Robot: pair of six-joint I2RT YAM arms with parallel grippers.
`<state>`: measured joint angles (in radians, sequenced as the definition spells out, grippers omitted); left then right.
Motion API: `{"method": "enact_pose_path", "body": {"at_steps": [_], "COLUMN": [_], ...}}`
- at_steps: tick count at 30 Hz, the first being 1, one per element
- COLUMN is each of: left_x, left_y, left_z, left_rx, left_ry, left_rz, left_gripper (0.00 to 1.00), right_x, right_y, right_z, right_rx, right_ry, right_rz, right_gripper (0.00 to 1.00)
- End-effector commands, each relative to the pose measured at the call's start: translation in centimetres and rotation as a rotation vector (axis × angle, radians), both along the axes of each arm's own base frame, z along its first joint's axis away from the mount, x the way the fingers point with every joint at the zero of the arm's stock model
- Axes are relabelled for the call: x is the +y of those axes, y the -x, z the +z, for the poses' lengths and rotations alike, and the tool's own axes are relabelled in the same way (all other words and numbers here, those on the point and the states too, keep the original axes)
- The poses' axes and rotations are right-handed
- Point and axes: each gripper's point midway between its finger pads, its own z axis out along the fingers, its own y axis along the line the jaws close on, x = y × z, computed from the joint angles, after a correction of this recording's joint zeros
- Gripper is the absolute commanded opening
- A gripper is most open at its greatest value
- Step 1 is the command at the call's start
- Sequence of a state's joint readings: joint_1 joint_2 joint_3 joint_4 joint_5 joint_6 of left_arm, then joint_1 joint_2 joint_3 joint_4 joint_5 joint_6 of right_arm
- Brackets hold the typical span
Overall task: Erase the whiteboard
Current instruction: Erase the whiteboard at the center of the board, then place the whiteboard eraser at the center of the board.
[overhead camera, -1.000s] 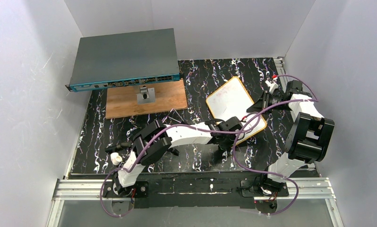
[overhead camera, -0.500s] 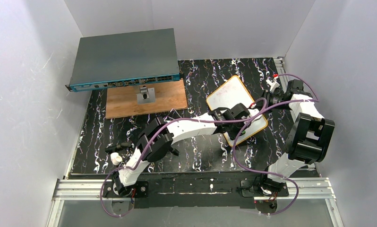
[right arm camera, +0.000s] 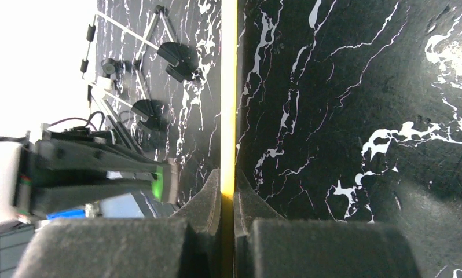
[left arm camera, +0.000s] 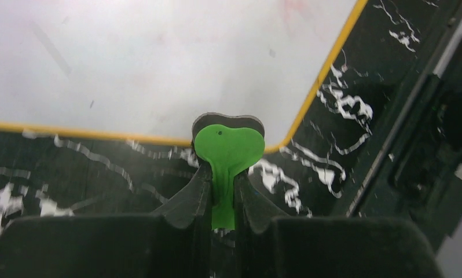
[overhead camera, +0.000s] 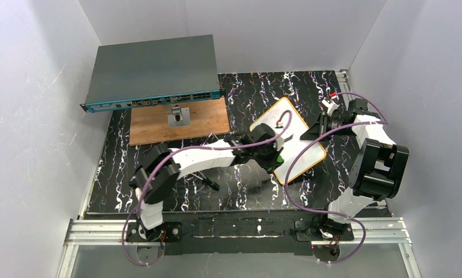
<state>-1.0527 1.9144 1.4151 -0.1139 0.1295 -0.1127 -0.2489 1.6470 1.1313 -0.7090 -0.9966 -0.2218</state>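
The whiteboard (overhead camera: 289, 136), yellow-framed and turned at an angle to the table edges, lies right of centre on the table (overhead camera: 246, 92). Its face is mostly white, with a few faint smudges in the left wrist view (left arm camera: 159, 58). The right gripper (overhead camera: 311, 130) is at its far right edge. In the right wrist view the jaws are closed tight on the thin yellow frame (right arm camera: 228, 87), which is seen edge-on. The left gripper (left arm camera: 223, 188) is at the board's near left edge. Its jaws are pinched narrow on the stem of a green eraser (left arm camera: 228, 147), whose heart-shaped head sits over the yellow frame by a rounded corner. The table top is black with white marbling, and plain white walls (overhead camera: 32, 116) enclose it on the left, far and right sides. At the far left a wooden board (overhead camera: 205, 119) lies flat with a small grey bracket (overhead camera: 178, 116) on it, and a grey network switch (overhead camera: 150, 72) overhangs its far edge. The count is one whiteboard, one eraser, two arms, one wooden board, one bracket and one switch.
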Motion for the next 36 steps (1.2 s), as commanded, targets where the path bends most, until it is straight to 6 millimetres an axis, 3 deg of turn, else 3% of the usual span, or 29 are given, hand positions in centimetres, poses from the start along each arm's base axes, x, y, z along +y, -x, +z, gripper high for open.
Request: {"method": "enact_pose_path", "body": {"at_steps": [1,4,7,15,17,22,26,36], "left_x": [3.6,6.0,7.2,6.0,5.6,4.8,5.1,5.2], "left_y": [2.8,4.0,3.5,-1.5,-2.4,-2.4,-2.4,-3.3], "left_z": [3.4,1.8,0.0,-2.3,-2.6,-3.9,-4.9,-4.2], "left_rx": [0.077,0.114,0.125,0.047,0.035,0.083,0.097,0.173], "left_ry": [0.072,0.047,0.022,-0.025,-0.035,-0.077,-0.108,-0.07], "left_rz": [0.004,0.055,0.135,0.329,0.352,0.331,0.343,0.352], "left_gripper": [0.0,0.0,0.0,0.0,0.07,0.42,0.55,0.73], "right_x": [0.5,0.1,-0.3,-1.8,-2.1,-2.7,-2.5,-2.7], "right_y": [0.3,0.3,0.4,2.1,2.5,2.9,3.1,3.5], "right_z": [3.6,4.7,5.6,8.2,8.4,9.1,9.7,10.1], "right_rx": [-0.114,-0.174,-0.22,-0.323,-0.328,-0.363,-0.373,-0.369], "right_ry": [-0.009,0.039,0.097,0.276,0.305,0.369,0.366,0.388], "right_rz": [0.041,0.053,0.071,0.193,0.223,0.24,0.24,0.237], "right_gripper": [0.01,0.01,0.01,0.01,0.01,0.01,0.01,0.01]}}
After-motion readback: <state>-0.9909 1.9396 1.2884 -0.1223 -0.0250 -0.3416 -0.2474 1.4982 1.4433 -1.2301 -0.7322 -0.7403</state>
